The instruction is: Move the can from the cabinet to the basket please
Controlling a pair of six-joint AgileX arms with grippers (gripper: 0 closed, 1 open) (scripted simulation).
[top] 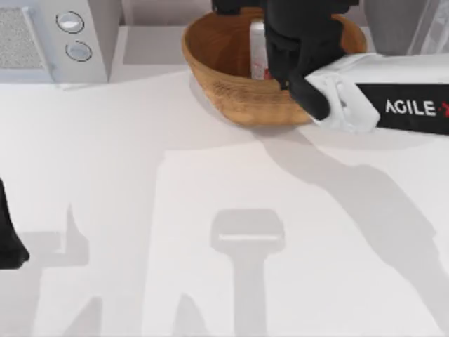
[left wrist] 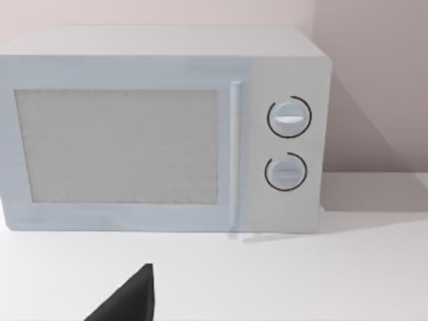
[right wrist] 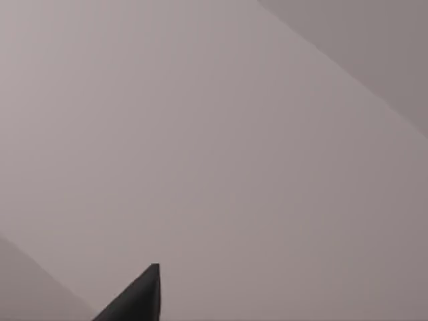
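Note:
The brown woven basket stands at the back middle of the table. Inside it lies the small silver can with its red label patch, half covered by my right arm. My right gripper hangs over the basket's right half, right beside the can, and looks open. In the right wrist view one dark fingertip shows against a bare wall, with nothing held. A corner of the grey cabinet shows at the back right. My left gripper is parked at the left edge and looks open.
A light-grey microwave with two round knobs stands at the back left, and it also faces the left wrist camera. The white tabletop runs wide in front of the basket.

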